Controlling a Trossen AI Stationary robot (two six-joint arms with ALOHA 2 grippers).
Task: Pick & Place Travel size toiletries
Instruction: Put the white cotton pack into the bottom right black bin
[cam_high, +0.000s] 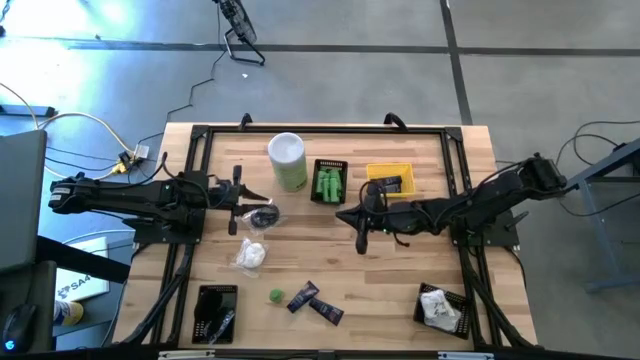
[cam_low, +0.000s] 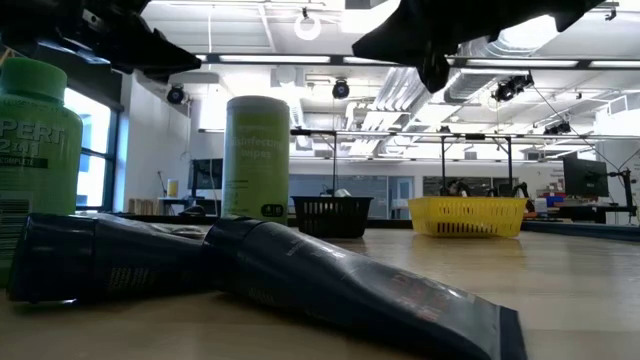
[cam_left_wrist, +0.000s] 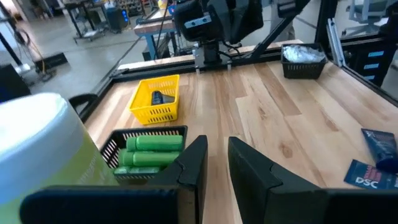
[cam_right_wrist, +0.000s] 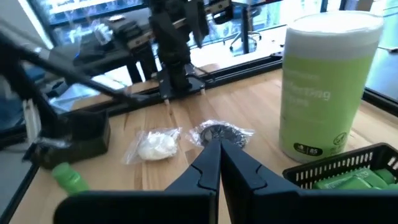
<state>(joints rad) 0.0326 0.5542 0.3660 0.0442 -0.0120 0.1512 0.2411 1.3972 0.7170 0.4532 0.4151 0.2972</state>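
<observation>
The toiletries lie loose on the wooden table: a dark round piece in clear wrap (cam_high: 262, 215) (cam_right_wrist: 217, 132), a white soft packet (cam_high: 250, 253) (cam_right_wrist: 155, 144), a little green bottle (cam_high: 275, 296) and two navy tubes (cam_high: 315, 303) (cam_low: 250, 270) lying flat near the front edge. My left gripper (cam_high: 250, 196) (cam_left_wrist: 217, 168) hovers open and level at the table's left, just behind the round piece, with nothing between its fingers. My right gripper (cam_high: 343, 215) (cam_right_wrist: 214, 165) is shut and empty. It hangs above the table's middle and points toward the round piece.
A tall white-and-green canister (cam_high: 287, 160) stands at the back. Right of it are a black basket (cam_high: 330, 180) with green bottles and a yellow basket (cam_high: 390, 180) with a dark item. Black baskets sit at front left (cam_high: 215, 313) and front right (cam_high: 440, 305), the latter holding white packets.
</observation>
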